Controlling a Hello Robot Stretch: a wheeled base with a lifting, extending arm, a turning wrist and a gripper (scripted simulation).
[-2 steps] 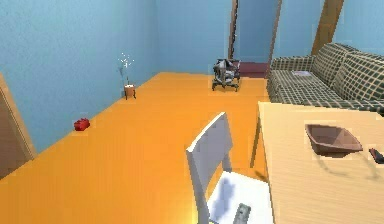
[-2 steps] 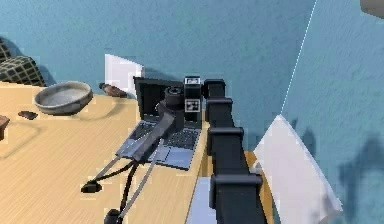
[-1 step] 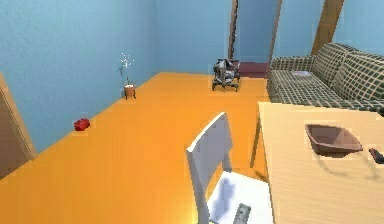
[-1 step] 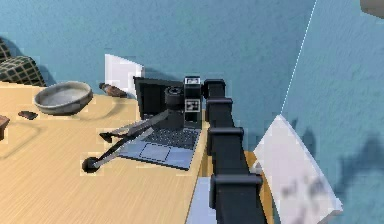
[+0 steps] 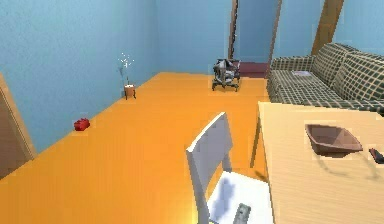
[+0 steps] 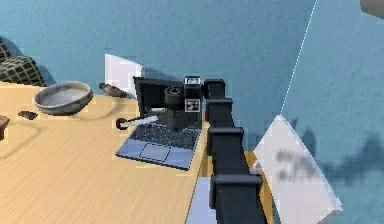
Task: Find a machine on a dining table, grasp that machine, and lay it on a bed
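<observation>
On the dining table (image 6: 70, 170), at my pincer's (image 6: 176, 115) far end, stands an open laptop (image 6: 155, 150), surely the machine meant. I judge that I am at the grasping step, though I cannot tell whether my pincer holds anything. Next I need a sure grip, a lift, then a search for a bed.

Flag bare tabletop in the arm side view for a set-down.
Free: a wide bare stretch of the table, in front of the bowl and left of the laptop. Crowded: around the laptop, where the dark machine and arm bunch together.
</observation>
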